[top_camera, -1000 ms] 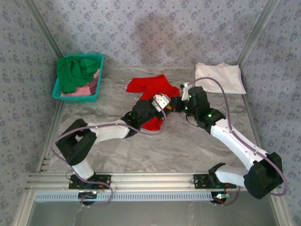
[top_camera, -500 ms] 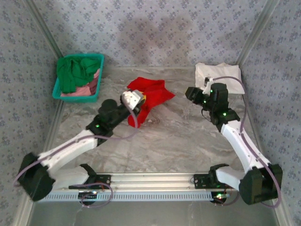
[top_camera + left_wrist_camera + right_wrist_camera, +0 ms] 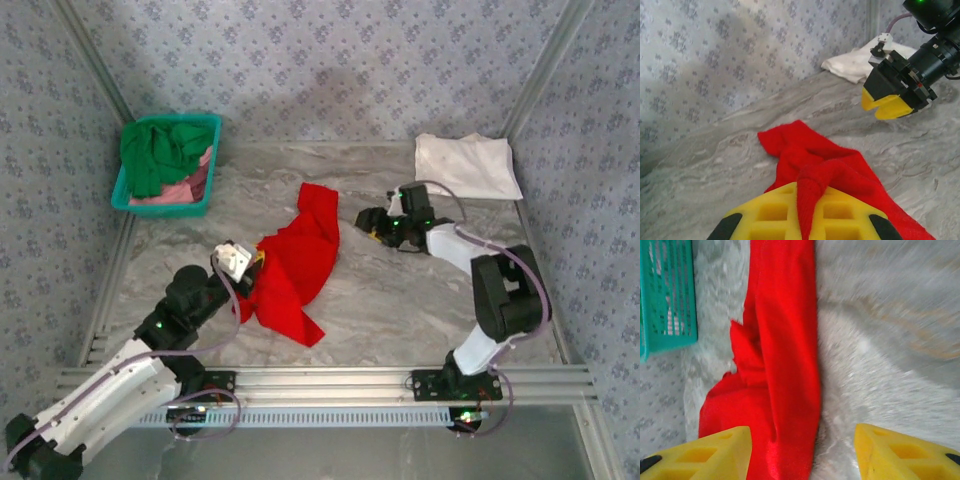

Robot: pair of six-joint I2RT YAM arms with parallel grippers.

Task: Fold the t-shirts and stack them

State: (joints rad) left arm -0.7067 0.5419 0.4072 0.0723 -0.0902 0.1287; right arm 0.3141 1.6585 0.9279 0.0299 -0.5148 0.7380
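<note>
Left pincer (image 3: 250,272): clenched on a bunched fold of the red shirt (image 3: 297,262); in the left wrist view the cloth is seen drawn over a yellow finger (image 3: 765,215)
Red shirt: gripped at its near left edge; the rest is spread on the table (image 3: 420,300) ahead of the left pincer and to its right, narrowing to a strip that points away from it
Right pincer (image 3: 368,222): released, its jaws held apart with nothing gripped between them; it is held low over the table, facing the left pincer
Red shirt from the right pincer: seen lying ahead of the fingers (image 3: 715,452), nearer the left one, not touched
White shirt (image 3: 466,165): laid flat beyond the right pincer and to its right, well apart from the red shirt
Basket (image 3: 135,203): set far beyond the left pincer, to its left
Green shirt (image 3: 155,152): heaped in the basket
Pink shirt (image 3: 185,188): partly covered by the green one, in the same basket
</note>
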